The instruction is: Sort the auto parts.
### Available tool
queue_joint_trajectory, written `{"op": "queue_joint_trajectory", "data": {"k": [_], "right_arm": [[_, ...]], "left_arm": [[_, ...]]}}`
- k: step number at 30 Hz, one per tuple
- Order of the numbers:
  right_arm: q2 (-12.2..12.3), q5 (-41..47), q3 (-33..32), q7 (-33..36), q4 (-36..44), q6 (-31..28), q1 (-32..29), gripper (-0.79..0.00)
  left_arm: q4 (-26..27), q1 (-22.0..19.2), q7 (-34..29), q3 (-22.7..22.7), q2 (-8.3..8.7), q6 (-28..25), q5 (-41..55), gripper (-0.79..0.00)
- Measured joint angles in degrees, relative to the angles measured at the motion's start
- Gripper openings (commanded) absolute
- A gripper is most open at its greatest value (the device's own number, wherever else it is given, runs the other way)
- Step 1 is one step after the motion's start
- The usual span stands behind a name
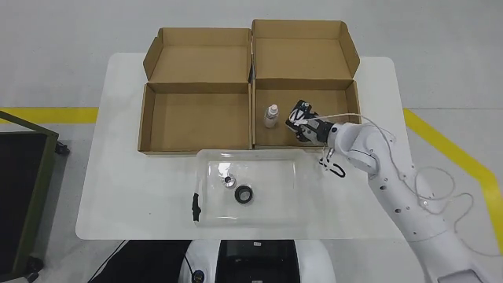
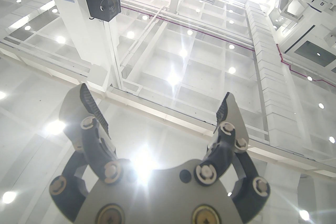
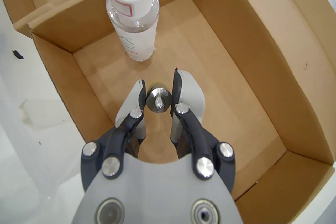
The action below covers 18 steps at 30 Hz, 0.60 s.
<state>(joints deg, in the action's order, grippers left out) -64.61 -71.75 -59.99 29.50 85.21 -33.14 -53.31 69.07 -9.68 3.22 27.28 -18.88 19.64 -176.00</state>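
Two brown cardboard boxes sit side by side on the white table [image 1: 118, 165], touching along their shared wall, both with their lids folded open away from the robot. The left box [image 1: 196, 118] shows its bare cardboard floor. In the right box [image 1: 334, 98] a clear bottle [image 1: 271, 115] with a white cap stands upright near the wall shared with the left box, and the right gripper [image 1: 299, 115] is held above the box, beside the bottle. The right wrist view shows this gripper [image 3: 158, 95] drawn narrow, its ribbed pads [image 3: 175, 83] pressed on either side of a small metal part [image 3: 158, 101], a shiny round piece with a short threaded stud pointing back at the camera. The part is over the floor of the box [image 3: 262, 38], near the bottle [image 3: 134, 12] but apart from it; how high it is, and whether it touches the cardboard, cannot be told. Nearer the robot, a clear plastic tray [image 1: 275, 174] lies just in front of the boxes and holds a black ring [image 1: 244, 195] and, close beside it, a small metal piece [image 1: 229, 179]. A small black piece [image 1: 195, 207] lies at the tray's left edge; inside or outside the wall cannot be told. The left gripper [image 2: 155, 90] points up at the ceiling, its fingers [image 2: 90, 101] spread wide with nothing between them
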Motion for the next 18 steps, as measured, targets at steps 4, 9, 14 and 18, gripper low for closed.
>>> {"op": "queue_joint_trajectory", "data": {"k": [4, 9, 14, 18], "right_arm": [[-0.42, -0.11, 1.28, 0.1, -1.11, 0.39, 1.16, -0.289], [-0.92, -0.3, 2.6, -0.19, -2.23, 0.68, 2.49, -0.163], [-0.94, -0.77, 2.17, -0.59, -0.87, 1.39, 2.46, -0.095], [-0.49, -0.42, 0.22, -0.99, 2.09, 1.43, 0.94, -0.062]], "left_arm": [[0.0, 0.0, 0.0, 0.0, 0.0, 0.0, 0.0, 0.0], [0.0, 0.0, 0.0, 0.0, 0.0, 0.0, 0.0, 0.0], [0.0, 0.0, 0.0, 0.0, 0.0, 0.0, 0.0, 0.0], [0.0, 0.0, 0.0, 0.0, 0.0, 0.0, 0.0, 0.0]]}}
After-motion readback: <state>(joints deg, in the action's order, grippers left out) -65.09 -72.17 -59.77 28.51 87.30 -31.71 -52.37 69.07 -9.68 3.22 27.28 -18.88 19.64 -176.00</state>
